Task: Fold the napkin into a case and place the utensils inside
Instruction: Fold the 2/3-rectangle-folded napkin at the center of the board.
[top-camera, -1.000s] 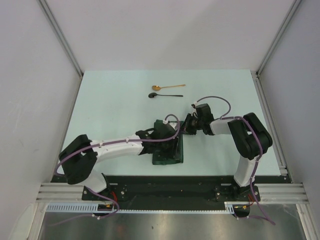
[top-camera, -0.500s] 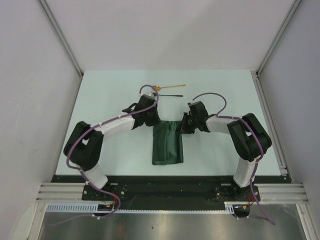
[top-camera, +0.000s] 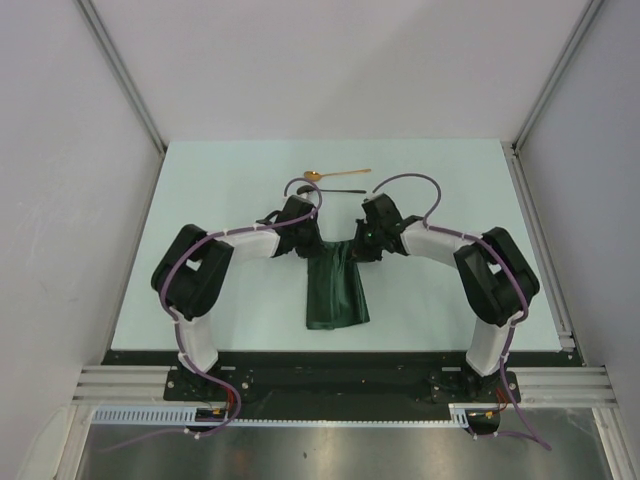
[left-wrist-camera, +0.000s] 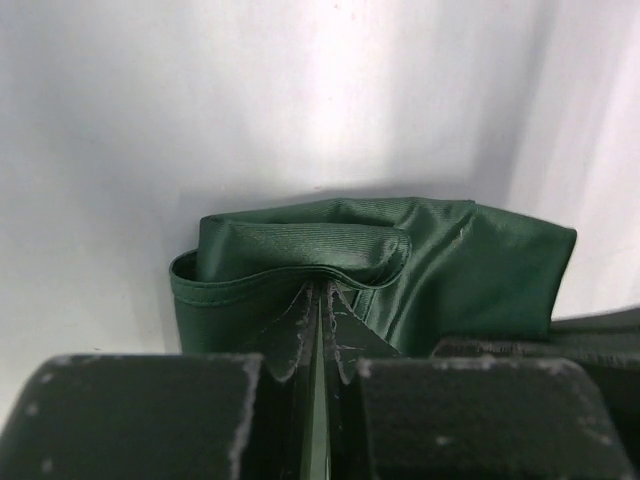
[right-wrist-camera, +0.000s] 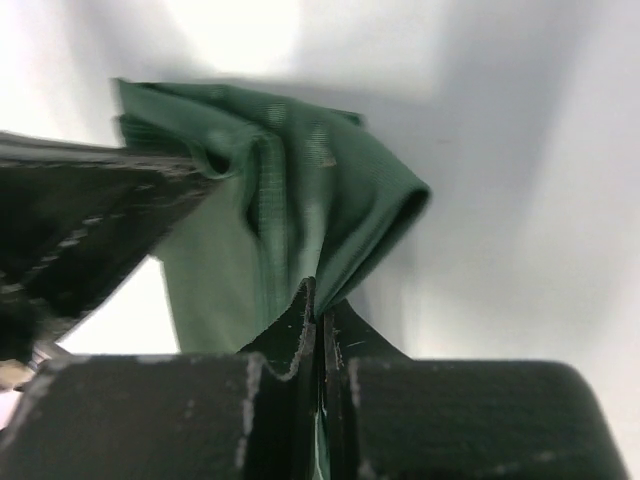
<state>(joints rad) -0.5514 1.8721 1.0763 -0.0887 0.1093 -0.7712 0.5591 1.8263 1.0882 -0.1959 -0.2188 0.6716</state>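
The napkin, folded into a narrow dark green strip, is laid lengthwise near the middle of the table, between the two arms. Its far end is raised and bunched, and both far corners are pinched. The left corner is clamped by the left gripper, whose jaws are closed on the cloth just under a rolled hem. The right corner is nipped by the right gripper, with only a thin fold caught between the fingertips. From above, both pinch points are covered by the wrists, so the far edge cannot be made out there. How many layers are held cannot be told. The gold spoon is seen whole beyond the cloth, well apart from it. The black spoon lies just beside it, its bowl visible inside the loop of the left arm's purple cable.
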